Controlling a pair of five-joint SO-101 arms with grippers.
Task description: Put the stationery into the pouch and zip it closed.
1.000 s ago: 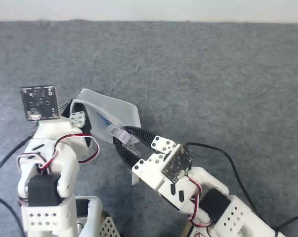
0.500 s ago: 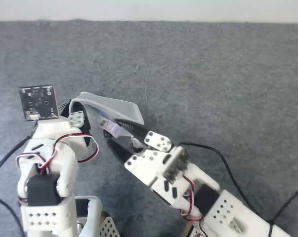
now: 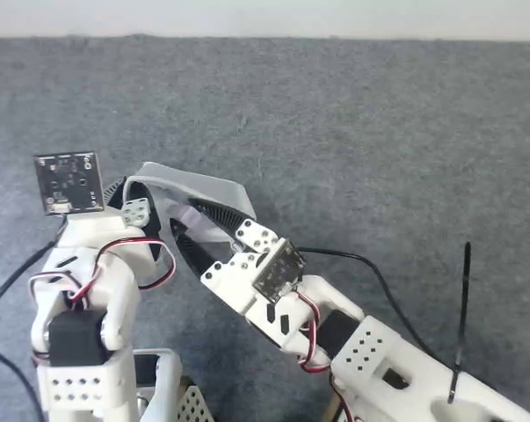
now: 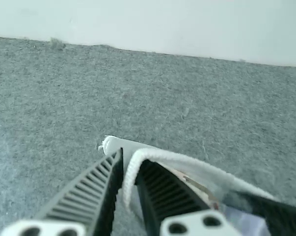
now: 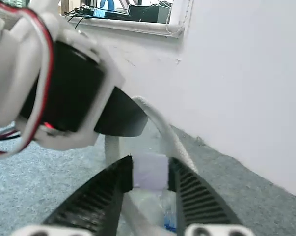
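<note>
The desk (image 3: 379, 132) has a grey, felt-like covering that runs back to a plain white wall (image 3: 247, 18). The left gripper (image 4: 122, 158) has its fingers pinched tight on the white rim of the translucent pouch (image 4: 187, 164), propping its mouth open above the desk. The right gripper (image 5: 148, 163) has its fingers clamped on a small pale block (image 5: 149, 176), held right at that mouth.

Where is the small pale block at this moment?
In the right wrist view the pale block is clamped in the right gripper, at the mouth of the pouch, whose rim the left gripper pinches.
</note>
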